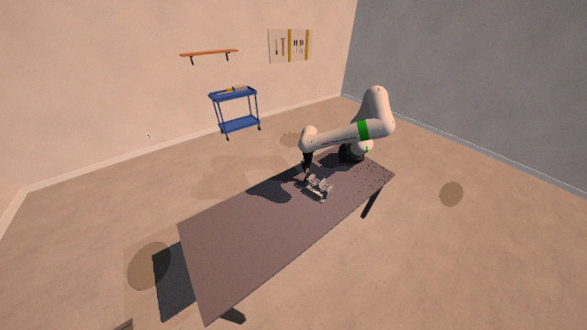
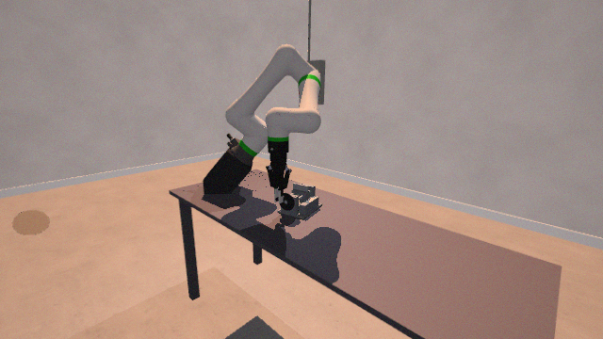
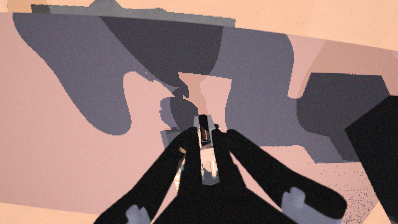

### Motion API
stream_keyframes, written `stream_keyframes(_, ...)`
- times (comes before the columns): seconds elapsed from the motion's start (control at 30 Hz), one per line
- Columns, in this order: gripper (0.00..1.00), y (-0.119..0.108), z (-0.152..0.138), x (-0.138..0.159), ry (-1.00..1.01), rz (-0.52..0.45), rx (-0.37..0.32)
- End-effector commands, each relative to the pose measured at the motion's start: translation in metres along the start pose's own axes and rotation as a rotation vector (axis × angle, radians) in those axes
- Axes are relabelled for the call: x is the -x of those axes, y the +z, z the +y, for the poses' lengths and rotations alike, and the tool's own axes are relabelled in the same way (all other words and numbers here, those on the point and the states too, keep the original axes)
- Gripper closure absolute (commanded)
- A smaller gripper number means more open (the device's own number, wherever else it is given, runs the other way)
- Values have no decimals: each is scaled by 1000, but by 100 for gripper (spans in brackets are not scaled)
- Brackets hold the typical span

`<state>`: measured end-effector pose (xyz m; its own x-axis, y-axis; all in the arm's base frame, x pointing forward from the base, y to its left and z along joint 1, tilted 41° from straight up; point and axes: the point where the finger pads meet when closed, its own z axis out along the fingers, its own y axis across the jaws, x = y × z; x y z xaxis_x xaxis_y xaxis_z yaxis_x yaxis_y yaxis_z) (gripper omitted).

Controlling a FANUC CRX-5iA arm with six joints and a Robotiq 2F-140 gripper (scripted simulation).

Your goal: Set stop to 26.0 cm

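A small grey stop fixture (image 1: 315, 185) (image 2: 301, 203) sits on the brown table near the robot's base. Its dark round handwheel (image 2: 286, 202) faces the table's near edge. My gripper (image 2: 280, 192) comes straight down onto the handwheel and is shut on it. In the wrist view the two black fingers pinch the thin handwheel (image 3: 207, 155), seen edge-on as a light strip. The scale and the stop's position are too small to read.
The long table (image 1: 275, 220) stretches away from the fixture. The arm's black base (image 2: 226, 175) stands at the table's corner close behind the fixture. A blue cart (image 1: 235, 111) stands by the far wall.
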<state>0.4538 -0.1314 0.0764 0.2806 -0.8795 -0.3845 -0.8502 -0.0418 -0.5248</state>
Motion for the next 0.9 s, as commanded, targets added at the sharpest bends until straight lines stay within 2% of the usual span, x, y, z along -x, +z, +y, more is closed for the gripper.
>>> stream_keyframes(0.0,96,-2,-2,0,0,0,-1)
stream_keyframes(0.87,96,-7,-23,0,0,0,-1)
